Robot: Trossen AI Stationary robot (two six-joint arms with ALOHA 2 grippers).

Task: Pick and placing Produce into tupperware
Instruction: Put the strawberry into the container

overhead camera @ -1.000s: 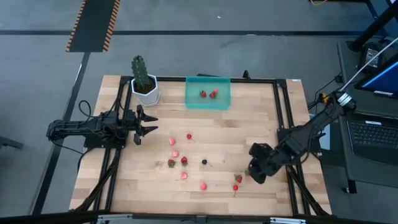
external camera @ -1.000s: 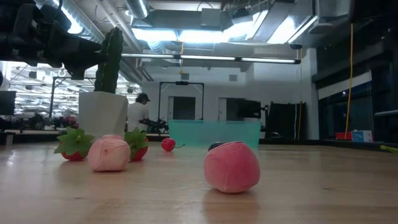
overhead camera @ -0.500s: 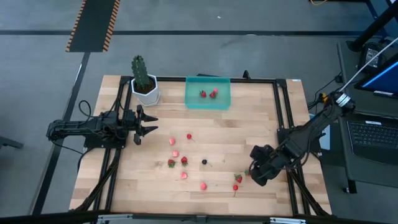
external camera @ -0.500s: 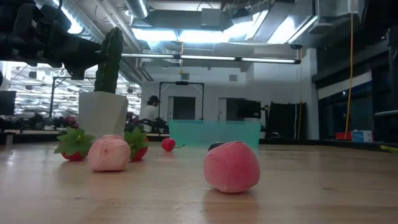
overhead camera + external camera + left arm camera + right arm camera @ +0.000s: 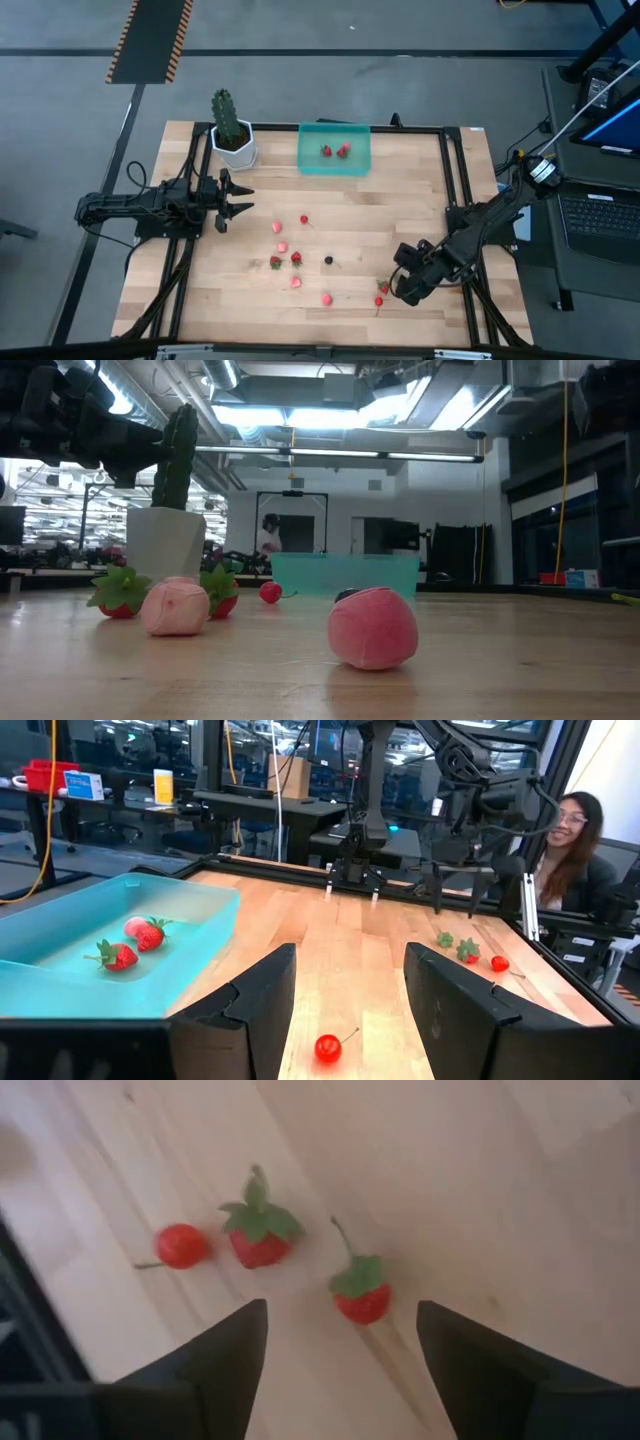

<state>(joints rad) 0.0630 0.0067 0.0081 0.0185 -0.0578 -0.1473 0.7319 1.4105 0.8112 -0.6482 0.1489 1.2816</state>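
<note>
The teal tupperware (image 5: 335, 150) sits at the table's far edge and holds a few red berries (image 5: 326, 151). Several loose red and pink berries (image 5: 296, 258) and one dark berry (image 5: 328, 260) lie mid-table. My right gripper (image 5: 398, 285) is open and hovers just right of two strawberries (image 5: 382, 288) near the near edge. Its wrist view looks down on those two green-topped strawberries (image 5: 258, 1235) (image 5: 362, 1292) and a small red berry (image 5: 181, 1245) ahead of its fingers (image 5: 342, 1320). My left gripper (image 5: 240, 197) waits open at the table's left, above the wood (image 5: 350, 990).
A cactus in a white pot (image 5: 232, 135) stands left of the tupperware. Dark rails (image 5: 455, 170) run along the table's sides. A laptop (image 5: 600, 215) sits beyond the right edge. A person (image 5: 570, 840) sits past the right side, and another walks in the room behind (image 5: 268, 535).
My right gripper has moved toward the table's left and near edge, closing in on the two strawberries near the near edge. The berries and tupperware have stayed put. In the low view a person has walked rightward in the background.
</note>
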